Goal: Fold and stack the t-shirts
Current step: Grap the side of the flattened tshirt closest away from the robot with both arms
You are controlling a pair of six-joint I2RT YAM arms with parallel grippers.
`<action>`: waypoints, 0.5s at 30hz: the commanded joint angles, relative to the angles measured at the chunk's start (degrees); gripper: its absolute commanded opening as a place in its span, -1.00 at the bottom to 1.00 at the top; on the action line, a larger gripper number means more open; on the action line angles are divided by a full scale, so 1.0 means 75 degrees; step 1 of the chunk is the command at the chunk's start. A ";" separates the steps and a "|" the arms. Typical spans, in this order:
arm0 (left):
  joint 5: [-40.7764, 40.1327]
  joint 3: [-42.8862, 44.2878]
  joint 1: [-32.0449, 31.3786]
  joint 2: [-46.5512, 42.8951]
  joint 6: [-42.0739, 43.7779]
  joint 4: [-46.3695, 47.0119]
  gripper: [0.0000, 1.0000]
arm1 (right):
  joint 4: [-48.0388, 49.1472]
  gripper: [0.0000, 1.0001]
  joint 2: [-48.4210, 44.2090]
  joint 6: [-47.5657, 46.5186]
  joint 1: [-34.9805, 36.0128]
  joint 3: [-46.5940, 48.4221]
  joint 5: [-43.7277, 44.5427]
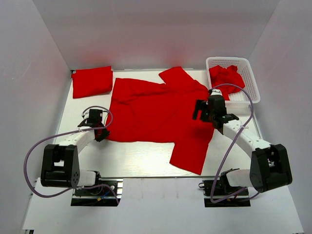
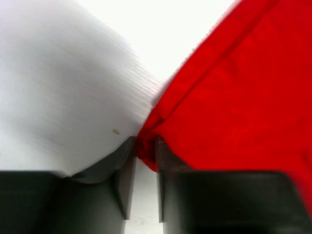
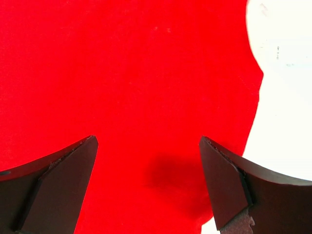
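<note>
A red t-shirt (image 1: pixel 156 109) lies spread on the white table, one sleeve at the back and one hanging toward the front right. My left gripper (image 1: pixel 101 133) is shut on its left bottom corner; in the left wrist view the cloth (image 2: pixel 234 97) is pinched between the fingers (image 2: pixel 146 151). My right gripper (image 1: pixel 201 111) is open above the shirt's right side; in the right wrist view red cloth (image 3: pixel 146 73) fills the space between the spread fingers. A folded red t-shirt (image 1: pixel 92 81) lies at the back left. Another crumpled red t-shirt (image 1: pixel 225 77) sits in the basket.
A white lattice basket (image 1: pixel 248 80) stands at the back right, next to the right arm. White walls enclose the table on the left, back and right. Purple cables loop from both arms.
</note>
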 commanded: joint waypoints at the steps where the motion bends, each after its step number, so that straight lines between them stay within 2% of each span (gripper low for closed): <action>1: 0.0795 -0.0384 -0.0147 0.0226 0.0278 -0.0273 -0.41 | 0.0014 0.81 -0.0209 0.0039 -0.0012 -0.0040 0.0345; 3: 0.1018 -0.0535 -0.0148 0.0226 0.0278 0.0053 -0.74 | -0.0149 0.81 -0.0256 0.0050 -0.0036 -0.0017 0.0461; 4: 0.1367 -0.0629 -0.0148 0.0226 0.0360 0.0218 -1.00 | -0.0486 0.81 -0.0256 0.0143 -0.0024 -0.0005 0.0636; 10: 0.1910 -0.1087 -0.0148 0.0027 0.0536 0.0583 -1.00 | -0.2397 0.81 -0.0805 0.0380 0.0011 -0.0064 0.0721; 14: 0.1759 -0.1169 -0.0148 -0.0406 0.0618 0.0350 -1.00 | -0.3591 0.81 -0.1240 0.0097 0.0233 -0.0285 -0.1057; 15: 0.1758 -0.1169 -0.0148 -0.0407 0.0618 0.0349 -1.00 | -0.3711 0.81 -0.1240 0.0109 0.0280 -0.0333 -0.1096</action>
